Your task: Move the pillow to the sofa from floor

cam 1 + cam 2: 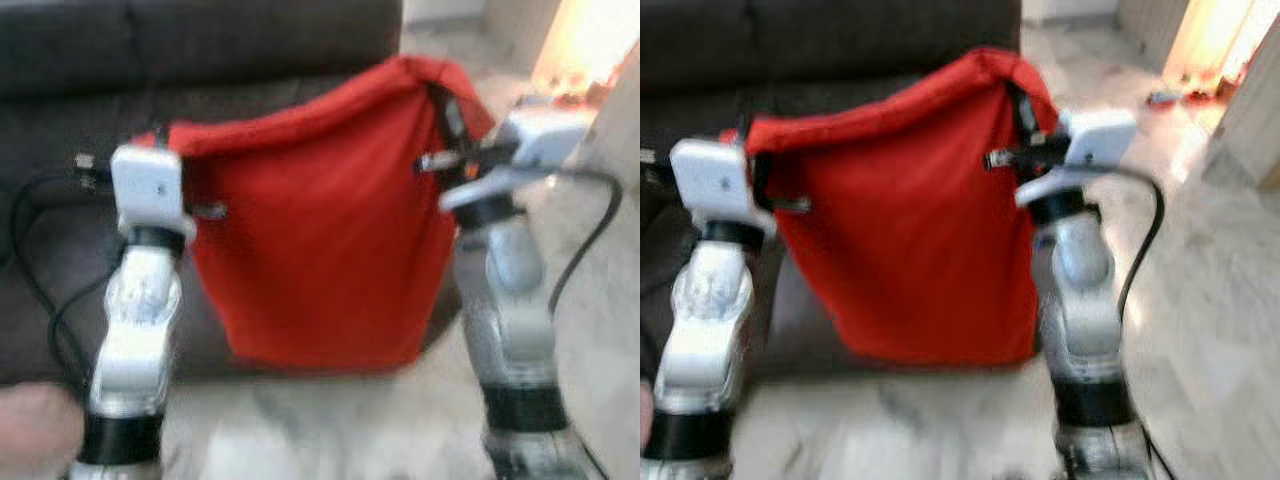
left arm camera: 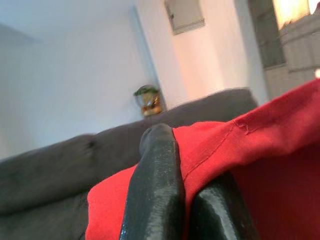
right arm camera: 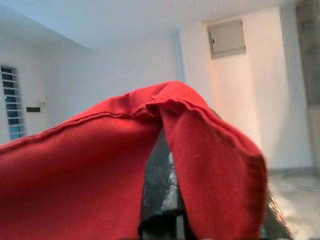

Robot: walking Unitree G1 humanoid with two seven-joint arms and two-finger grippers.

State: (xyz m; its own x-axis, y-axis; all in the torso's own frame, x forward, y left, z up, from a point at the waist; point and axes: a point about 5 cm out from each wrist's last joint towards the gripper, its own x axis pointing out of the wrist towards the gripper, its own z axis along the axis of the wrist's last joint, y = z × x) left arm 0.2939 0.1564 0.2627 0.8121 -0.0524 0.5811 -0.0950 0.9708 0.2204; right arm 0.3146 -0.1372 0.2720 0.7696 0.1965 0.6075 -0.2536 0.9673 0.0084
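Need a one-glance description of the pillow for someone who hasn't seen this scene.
Start at the dark grey sofa across the back of the room, above the pale marble floor. Hanging in front of its seat, off the floor, is the pillow, with the left pincer shut on one upper corner and the right pincer on the other. It is the one bright red cloth thing among grey and white.

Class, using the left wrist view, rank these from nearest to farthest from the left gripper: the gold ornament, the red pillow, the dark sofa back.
1. red pillow, pinched in the left gripper.
2. sofa back, behind the pillow.
3. gold ornament, beyond the sofa, by the wall.
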